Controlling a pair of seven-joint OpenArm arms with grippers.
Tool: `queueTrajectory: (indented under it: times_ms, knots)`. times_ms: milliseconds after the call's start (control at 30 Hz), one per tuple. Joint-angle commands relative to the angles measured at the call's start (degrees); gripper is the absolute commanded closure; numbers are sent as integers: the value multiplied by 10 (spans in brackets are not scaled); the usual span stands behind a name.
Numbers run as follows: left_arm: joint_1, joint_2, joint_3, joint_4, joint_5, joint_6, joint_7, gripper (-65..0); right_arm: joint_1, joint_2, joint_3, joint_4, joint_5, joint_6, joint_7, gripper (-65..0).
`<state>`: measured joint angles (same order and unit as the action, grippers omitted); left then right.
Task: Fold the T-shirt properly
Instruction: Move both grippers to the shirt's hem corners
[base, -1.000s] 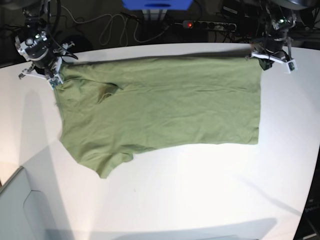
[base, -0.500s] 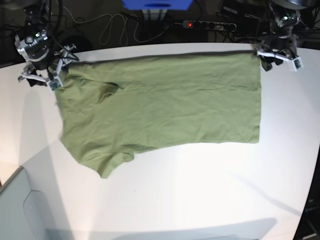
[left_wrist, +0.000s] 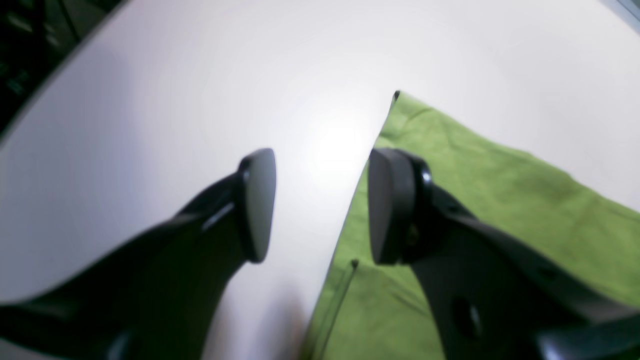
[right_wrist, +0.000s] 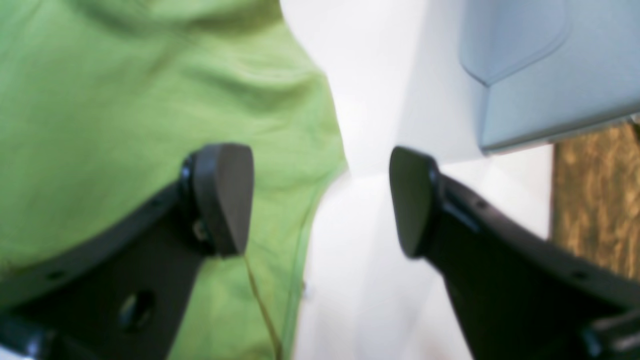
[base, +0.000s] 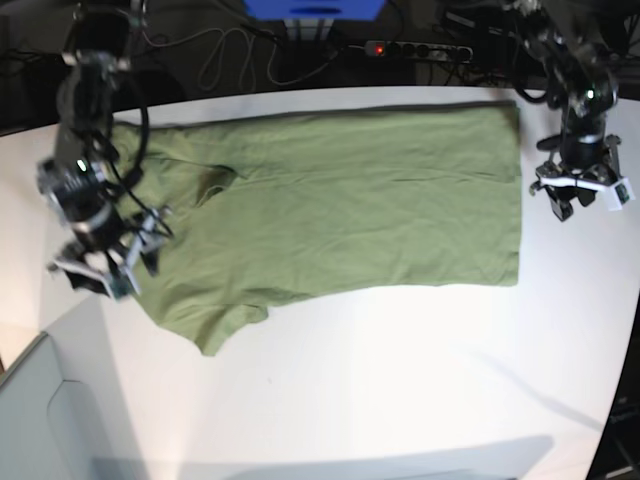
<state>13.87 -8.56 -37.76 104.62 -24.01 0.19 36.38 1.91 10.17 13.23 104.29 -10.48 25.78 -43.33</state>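
Note:
The olive-green T-shirt (base: 330, 210) lies flat on the white table (base: 400, 380), one short sleeve pointing to the near left. My left gripper (base: 582, 203) hovers just off the shirt's right edge, apart from it. In the left wrist view it (left_wrist: 322, 205) is open over bare table, with the T-shirt (left_wrist: 500, 200) edge under its right finger. My right gripper (base: 97, 275) sits at the shirt's left edge. In the right wrist view it (right_wrist: 320, 200) is open and empty, straddling the edge of the T-shirt (right_wrist: 125, 100).
A grey panel (base: 40, 420) lies at the near-left corner and shows as the grey panel (right_wrist: 525, 75) in the right wrist view. Behind the table's far edge are a power strip (base: 415, 48), cables and a blue object (base: 315, 8).
Both grippers opened and let go of the shirt's far corners. They then moved toward the near side along the shirt's left and right edges. The shirt stayed flat.

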Motion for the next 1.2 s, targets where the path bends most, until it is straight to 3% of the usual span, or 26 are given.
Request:
queueTrajectory:
  times_ms: [0,133,233,367,633,900,1100,1167]
  knots:
    - [-21,-5,3,0,-1,-2,-17,-290,33,-3,-1,-16,8,-1,15,-416]
    - [-89,-8,9,-51,21,-3,-18,-291,157,-20,-5,-199,10,-1,26,-416]
    - [-144,-42,67,-107,39,-3,-23,-294,254,-31,-3,-368,10,-1,72,-416]
    - [-208,-73,127,-184,43,-2,-25,-360,314,-29,-3,-499,9,-3,128,-416]
    - [-316,-77,152,-365,44,-1,-53,-369,300,-25,-3,-511,7,-3,152,-416]
    - [-326,-89,219,-444,43,-1,-106,-368,295,-18,-4,-511,7,-3,152,-416]
    - [-327,-89,228,-488,43,-1,-114,-365,296,-14,-4,-511,7,-3,153,-416]
    - [-327,-89,229,-493,43,-1,-114,-333,298,-14,-4,-511,7,-3,153,-416]
